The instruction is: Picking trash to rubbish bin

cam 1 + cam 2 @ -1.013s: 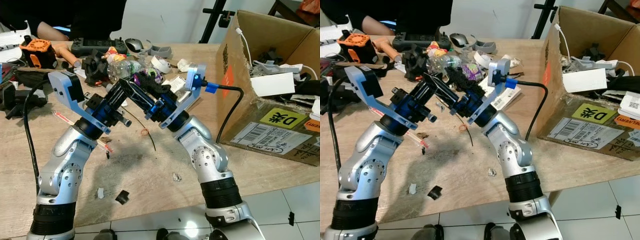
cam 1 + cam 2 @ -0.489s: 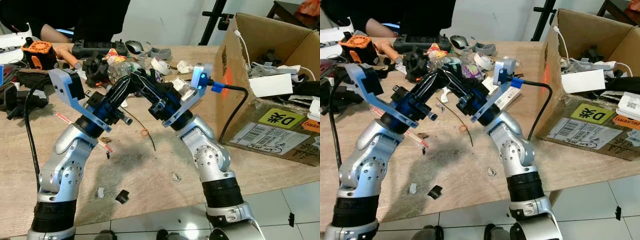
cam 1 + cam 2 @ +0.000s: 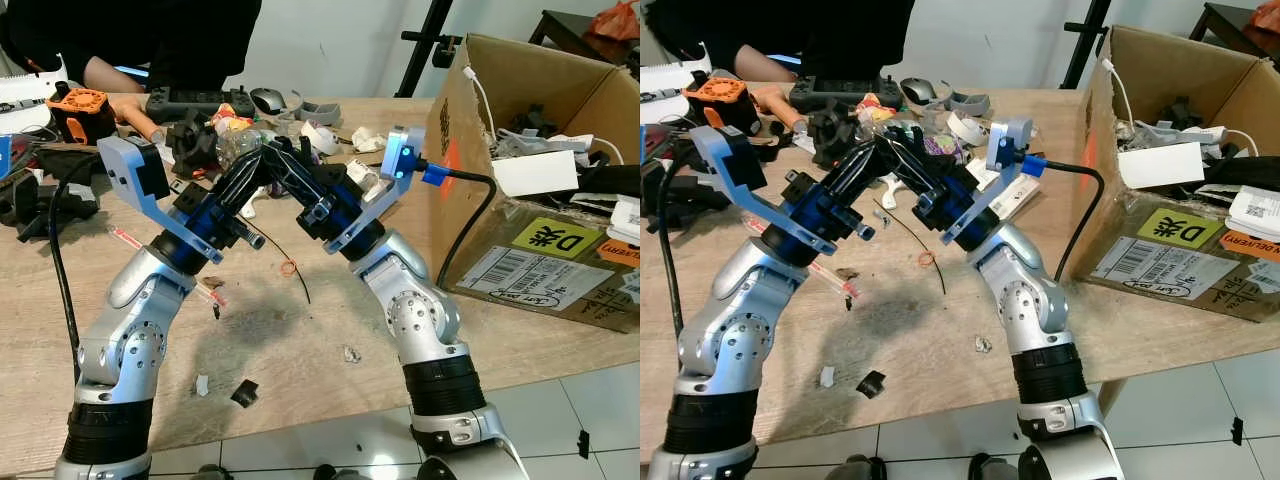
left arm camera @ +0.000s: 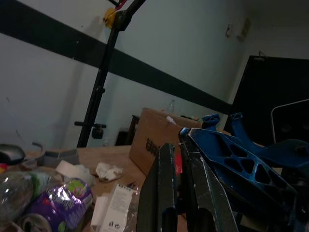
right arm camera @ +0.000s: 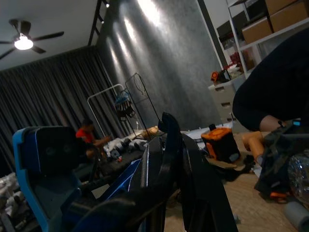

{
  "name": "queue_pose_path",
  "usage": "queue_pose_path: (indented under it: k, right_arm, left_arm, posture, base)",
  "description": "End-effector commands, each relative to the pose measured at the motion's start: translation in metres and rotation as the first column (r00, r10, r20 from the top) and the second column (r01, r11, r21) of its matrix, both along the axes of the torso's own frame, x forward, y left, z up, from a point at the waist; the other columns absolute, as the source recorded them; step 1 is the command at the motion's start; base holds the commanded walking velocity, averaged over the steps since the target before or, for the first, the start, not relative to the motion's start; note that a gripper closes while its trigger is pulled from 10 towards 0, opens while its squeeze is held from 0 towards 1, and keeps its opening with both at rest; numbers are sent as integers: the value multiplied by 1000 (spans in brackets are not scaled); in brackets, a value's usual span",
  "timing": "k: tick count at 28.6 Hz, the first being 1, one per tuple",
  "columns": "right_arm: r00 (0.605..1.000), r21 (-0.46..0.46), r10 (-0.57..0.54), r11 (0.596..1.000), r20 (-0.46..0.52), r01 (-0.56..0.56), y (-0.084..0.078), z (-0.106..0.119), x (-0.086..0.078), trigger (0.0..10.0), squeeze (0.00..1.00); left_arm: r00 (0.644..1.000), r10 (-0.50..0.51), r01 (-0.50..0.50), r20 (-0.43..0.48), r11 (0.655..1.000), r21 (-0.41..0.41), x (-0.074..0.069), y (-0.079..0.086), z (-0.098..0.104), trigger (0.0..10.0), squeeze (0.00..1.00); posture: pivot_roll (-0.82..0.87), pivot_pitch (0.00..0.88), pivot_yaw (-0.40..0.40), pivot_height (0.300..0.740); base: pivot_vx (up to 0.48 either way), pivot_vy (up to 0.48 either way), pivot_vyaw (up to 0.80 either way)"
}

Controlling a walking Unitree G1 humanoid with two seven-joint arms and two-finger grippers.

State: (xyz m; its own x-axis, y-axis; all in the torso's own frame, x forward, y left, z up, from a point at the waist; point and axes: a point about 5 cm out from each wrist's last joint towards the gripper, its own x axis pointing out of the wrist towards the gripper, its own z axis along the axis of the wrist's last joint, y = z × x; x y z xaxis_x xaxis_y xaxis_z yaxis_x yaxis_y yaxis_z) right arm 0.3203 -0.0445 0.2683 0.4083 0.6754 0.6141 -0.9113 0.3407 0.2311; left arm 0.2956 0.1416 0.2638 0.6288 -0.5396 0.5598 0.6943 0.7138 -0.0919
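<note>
Trash lies in a heap at the far side of the worktop (image 3: 330, 330): a clear plastic bottle (image 3: 238, 141), a purple drink can and crumpled paper (image 3: 365, 139), with small scraps (image 3: 244, 393) at the near edge. You have both arms raised and leaning inward, so the left gripper (image 3: 268, 160) and the right gripper (image 3: 890, 140) meet just above the bottle. In each wrist view the fingers (image 4: 166, 193) stand narrow, nearly together, and I see nothing between them. The cardboard box (image 3: 540, 170) at your right, already full of cables and paper, seems to serve as the rubbish bin; it is well apart from the heap. Probably the arms are held high so that you can come down on one piece. A person (image 3: 150, 40) sits behind the worktop.
</note>
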Motion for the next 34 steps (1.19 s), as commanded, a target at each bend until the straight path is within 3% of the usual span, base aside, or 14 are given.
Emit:
queue_pose_path:
  k: [1,2,18,19,21,22,25,26,27,30,34]
  right_arm:
    - [1000,59,-2,998,22,1,-8,9,-1,0,0]
    - [1000,64,-3,998,22,2,-9,10,0,0,0]
    - [999,68,-36,997,12,35,-15,9,4,0,0]
    - [999,66,-40,997,13,39,-16,10,5,0,0]
    - [999,66,-42,997,13,41,-17,11,6,0,0]
    - [998,56,-52,997,16,51,-19,11,8,0,0]
    - [997,45,-72,996,21,71,-22,11,9,0,0]
    - [987,41,-158,987,23,157,-42,15,19,0,0]
    - [987,41,-158,987,23,157,-42,15,19,0,0]
    - [949,12,-315,949,11,315,-75,17,34,0,0]
    - [937,4,-350,937,14,350,-82,19,37,0,0]
  left_arm:
    - [998,60,-60,-17,998,0,4,6,-5,10000,333]
    - [997,68,-68,-20,998,-4,5,7,-4,10000,1000]
    - [997,77,-78,-26,997,-28,3,9,-5,10000,1000]
    - [997,72,-73,-26,997,-39,3,10,-4,10000,314]
    - [997,67,-68,-27,996,-48,4,10,-3,10000,314]
    - [997,69,-71,-29,996,-55,5,12,-2,10000,0]
    - [995,97,-99,-34,994,-51,6,15,-2,10000,0]
    - [987,156,-157,-39,987,-29,8,24,-5,10000,0]
    - [987,156,-157,-39,987,-29,8,24,-5,10000,0]
    - [981,190,-192,-46,981,-41,7,31,-6,10000,0]
    - [980,194,-197,-47,979,-46,8,32,-5,10000,0]
  posture:
    - [78,138,-74,740]
    - [79,146,-75,740]
    - [75,150,-74,740]
    - [76,151,-75,740]
    - [76,160,-76,740]
    - [76,170,-77,740]
    - [75,177,-73,740]
    - [76,189,-79,740]
    - [76,189,-79,740]
    - [71,192,-80,740]
    - [71,182,-87,740]
  base:
    - [0,0,0]
    - [0,0,0]
    - [0,0,0]
    - [0,0,0]
    - [0,0,0]
    - [0,0,0]
    - [0,0,0]
    - [0,0,0]
    - [0,0,0]
    - [0,0,0]
    - [0,0,0]
